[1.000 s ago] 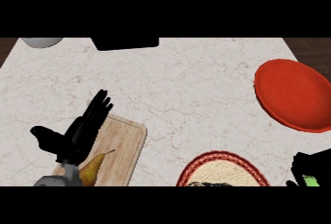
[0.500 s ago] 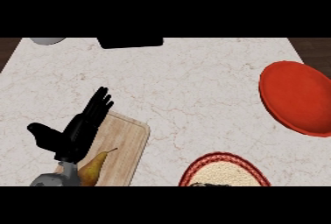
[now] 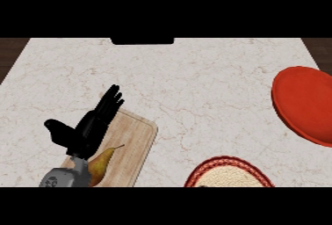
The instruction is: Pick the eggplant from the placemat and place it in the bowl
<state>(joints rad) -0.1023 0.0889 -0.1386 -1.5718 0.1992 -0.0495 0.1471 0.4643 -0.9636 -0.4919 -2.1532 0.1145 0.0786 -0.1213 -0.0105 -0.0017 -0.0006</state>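
at 7 o'clock, left hand (image 3: 88, 127) over wooden board (image 3: 133, 140), fingers straight, spread; eggplant unseen; placemat (image 3: 230, 173) at 5 o'clock; red bowl (image 3: 304, 103) at 3 o'clock.

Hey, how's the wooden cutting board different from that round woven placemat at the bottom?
The cutting board is rectangular, plain light wood; the placemat is round, cream with a red patterned border. The board carries a pear and lies under the left hand. Both lie flat on the counter, cut off by the view's lower edge.
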